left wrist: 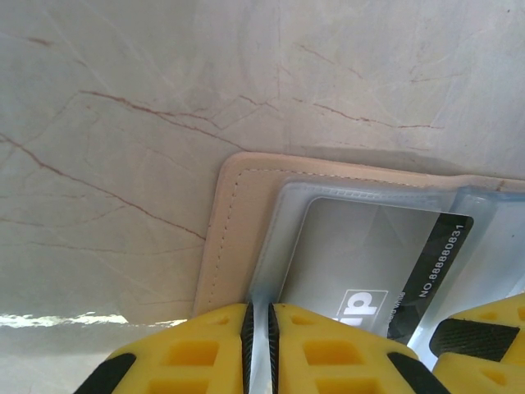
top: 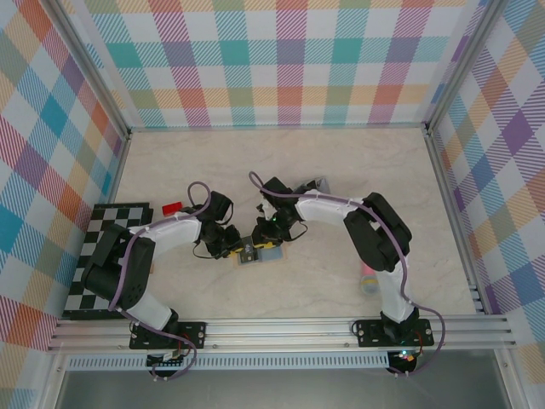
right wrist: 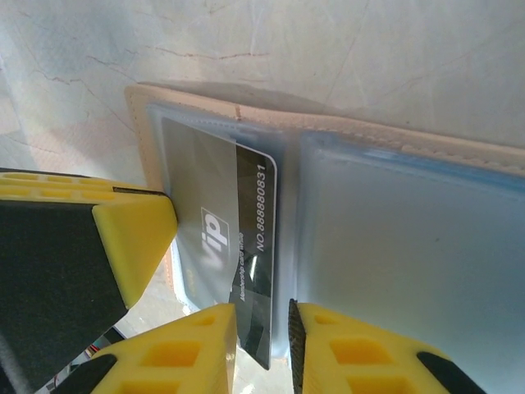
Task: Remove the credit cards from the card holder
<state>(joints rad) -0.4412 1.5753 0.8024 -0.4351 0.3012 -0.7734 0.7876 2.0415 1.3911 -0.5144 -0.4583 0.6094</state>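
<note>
The card holder lies open on the marble table between both arms, tan rim outside and clear blue-grey pockets inside. My left gripper is shut on the edge of its left pocket. A dark grey and silver credit card marked "vip" sticks partway out of that pocket. Its lower corner sits between the fingers of my right gripper, which stand slightly open with a gap beside the card. A red credit card lies on the table, left of the arms.
A black-and-white checkered board lies at the left wall. A small pinkish object sits by the right arm's base, and a small grey item behind the right gripper. The left gripper's finger is close beside the card.
</note>
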